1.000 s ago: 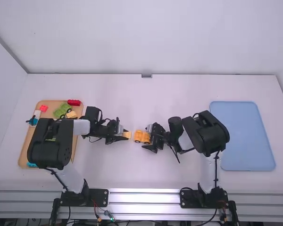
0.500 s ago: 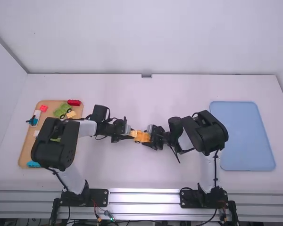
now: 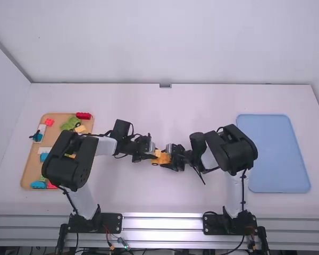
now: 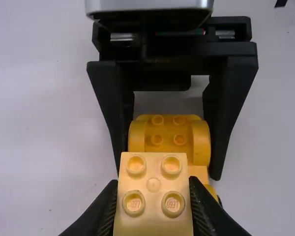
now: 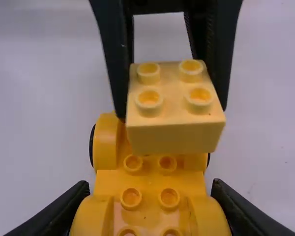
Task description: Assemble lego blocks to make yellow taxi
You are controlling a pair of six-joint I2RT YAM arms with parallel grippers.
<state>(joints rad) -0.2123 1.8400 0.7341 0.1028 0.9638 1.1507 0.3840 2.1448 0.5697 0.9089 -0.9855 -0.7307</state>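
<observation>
In the high view my left gripper [image 3: 154, 154] and my right gripper [image 3: 170, 159] face each other at the table's middle, over the orange-yellow car base [image 3: 161, 160]. The left wrist view has my left gripper [image 4: 153, 196] shut on a pale yellow 2x2 block [image 4: 153, 185], studs up. My right gripper [image 5: 150, 209] is shut on the end of the car base [image 5: 150, 183] in the right wrist view. There the pale yellow block [image 5: 174, 105] hangs above the base's far part, between its fenders; whether they touch I cannot tell.
A wooden tray [image 3: 27, 169] on the left holds several coloured pieces, including a green car [image 3: 70, 123] and a red block [image 3: 83, 116], partly under the left arm. A blue tray [image 3: 274, 154] lies to the right.
My left gripper has moved right with the pale yellow block, from beside the car base to over it. The right arm has kept nearly still, holding the base.
</observation>
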